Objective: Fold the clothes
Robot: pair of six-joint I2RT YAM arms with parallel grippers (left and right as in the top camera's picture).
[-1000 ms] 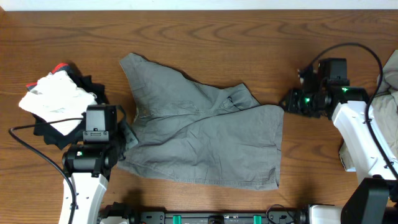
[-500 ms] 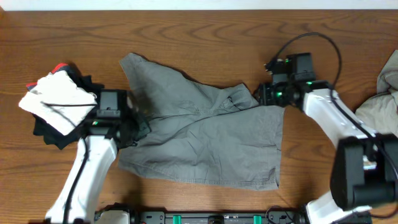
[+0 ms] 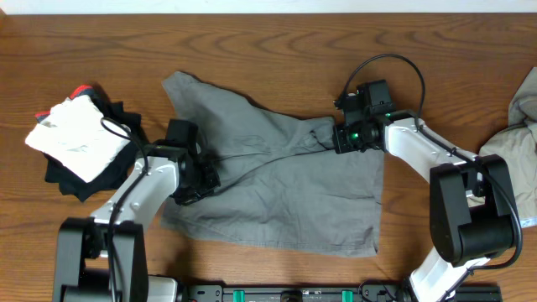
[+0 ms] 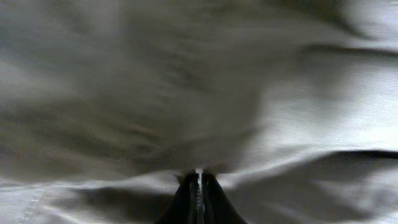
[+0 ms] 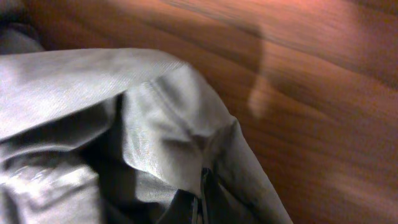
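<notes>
The grey shorts [image 3: 277, 180] lie spread and creased on the wooden table in the overhead view. My left gripper [image 3: 201, 174] rests on their left part. In the left wrist view the grey cloth [image 4: 249, 93] fills the frame and the gripper [image 4: 199, 179] has its jaws together, pinching a ridge of it. My right gripper [image 3: 339, 139] is at the shorts' upper right corner. In the right wrist view it [image 5: 200, 190] is shut on a fold of the grey cloth [image 5: 168, 118]. A khaki-beige garment [image 3: 518, 134] lies at the right edge.
A pile of white, black and red clothes [image 3: 77, 138] lies at the left edge, close to my left arm. Bare wooden table [image 3: 277, 46] runs along the back. The arms' base bar [image 3: 294, 294] runs along the front edge.
Both arms have swung inward from the table's sides onto the shorts. The left gripper now sits on the left part, the right on the upper right corner. The shorts have barely shifted.
</notes>
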